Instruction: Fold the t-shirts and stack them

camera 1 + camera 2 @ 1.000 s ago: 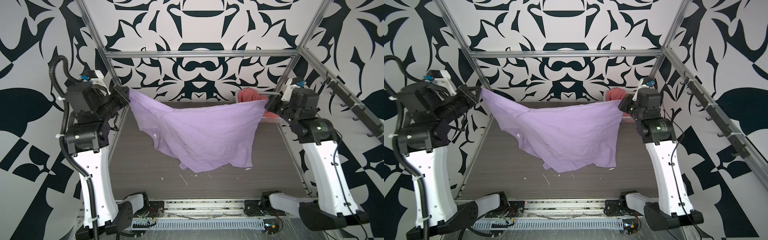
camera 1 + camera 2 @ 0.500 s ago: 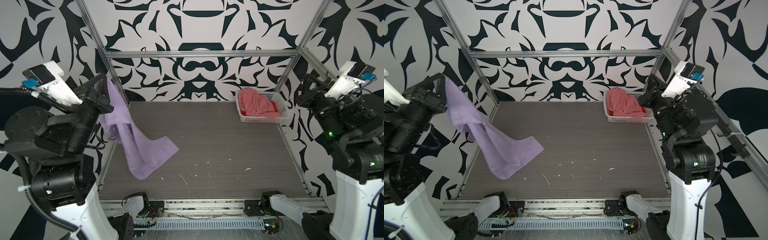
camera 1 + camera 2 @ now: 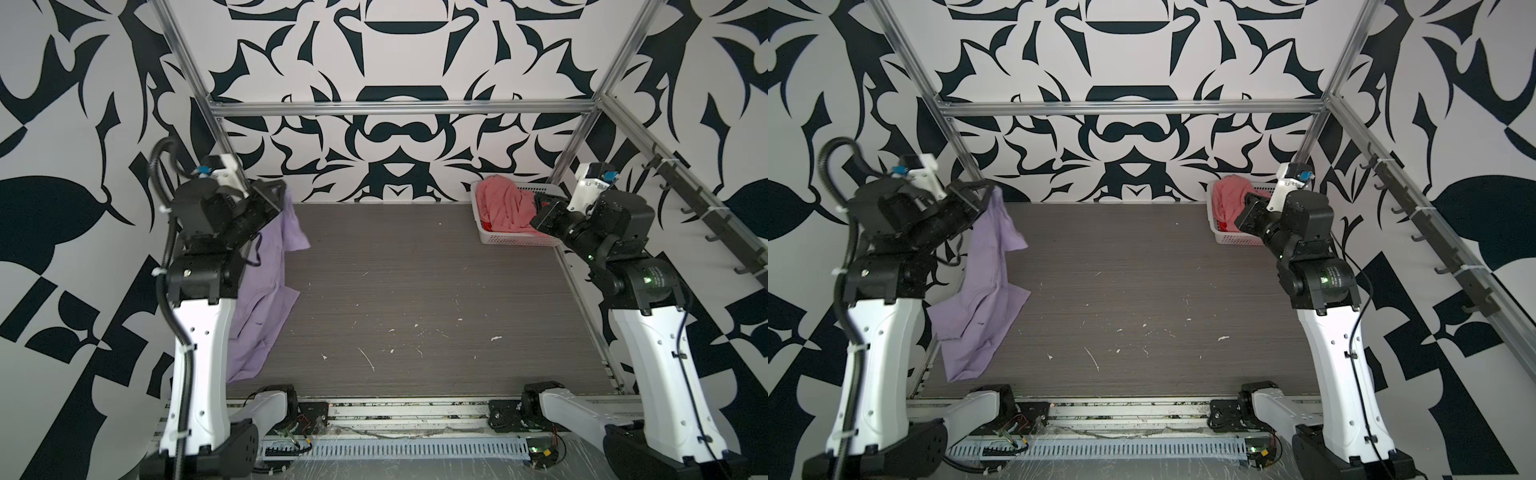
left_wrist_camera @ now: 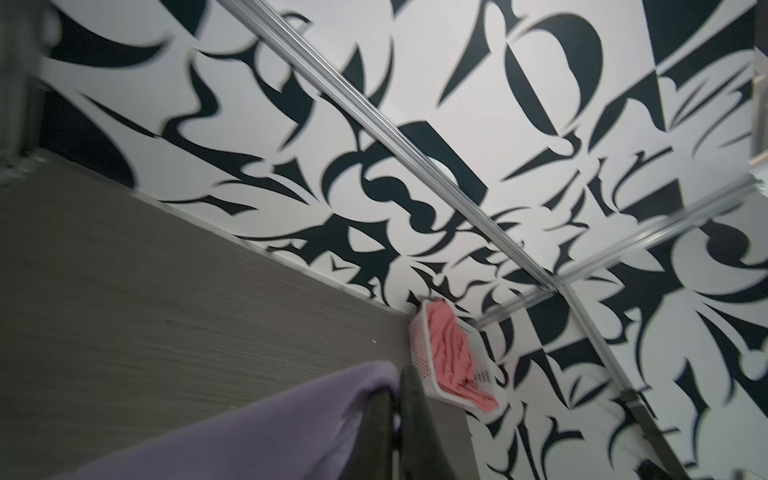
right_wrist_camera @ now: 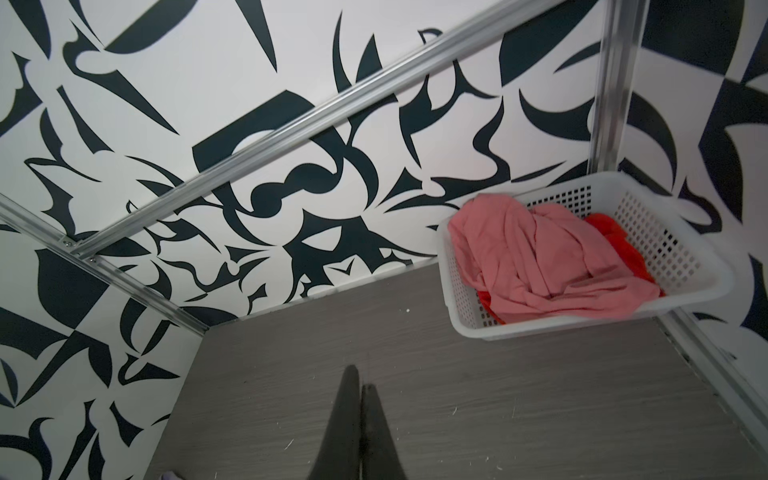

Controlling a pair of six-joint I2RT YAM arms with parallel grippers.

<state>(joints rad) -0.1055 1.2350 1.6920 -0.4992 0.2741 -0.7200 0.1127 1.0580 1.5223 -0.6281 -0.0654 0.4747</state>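
While its two dark fingers (image 4: 411,415) are squeezing together on a top edge of the soft lavender short-sleeved t-shirt (image 3: 266,299), the left gripper (image 3: 281,192) is holding it up high at about 9 o'clock over the grey wood-look table (image 3: 415,291). The purple cloth is hanging down in a long drape, and its lower end is reaching toward 8 o'clock by the table's edge. I cannot tell if it is touching the table.

The right gripper (image 3: 537,210) is hovering at about 2 o'clock, with its fingers (image 5: 349,415) pressing tight against each other. Just beside it, the white plastic basket with small holes (image 3: 511,240) is sitting in the far corner at about 1 o'clock. A crumpled salmon-pink t-shirt (image 5: 540,257) is filling the basket, and a bright red t-shirt (image 5: 615,235) is peeking out from under it.
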